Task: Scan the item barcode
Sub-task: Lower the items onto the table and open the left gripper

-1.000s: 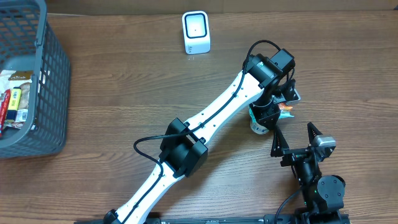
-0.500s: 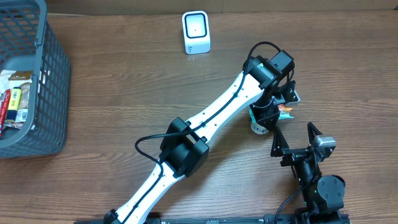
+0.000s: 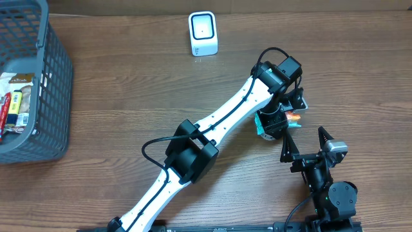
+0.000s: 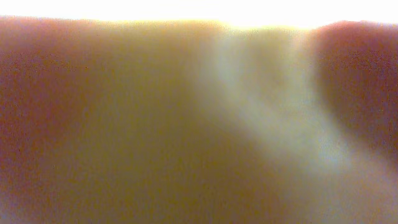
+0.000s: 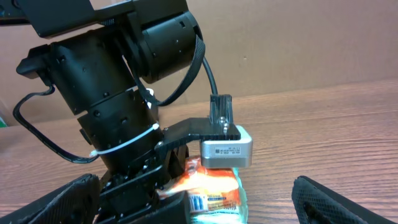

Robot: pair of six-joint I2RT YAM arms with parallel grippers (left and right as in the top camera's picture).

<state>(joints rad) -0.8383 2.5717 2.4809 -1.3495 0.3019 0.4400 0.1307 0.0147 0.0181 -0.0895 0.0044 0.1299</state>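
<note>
The item, an orange and teal snack packet, lies on the table at the right under the wrist of my left arm. My left gripper points down onto it, and its black fingers cover the packet's left side in the right wrist view. That view shows the packet with a barcode facing the camera. Whether the left jaws clamp the packet is hidden, and the left wrist view is only a brown-yellow blur. My right gripper stands open just in front of the packet, apart from it. The white scanner stands at the back.
A grey mesh basket with several packets stands at the table's left edge. The long white left arm crosses the table diagonally from the front.
The left wrist has moved slightly down. The packet under it has turned a little, with its teal end now showing to the left. The right arm has not moved.
</note>
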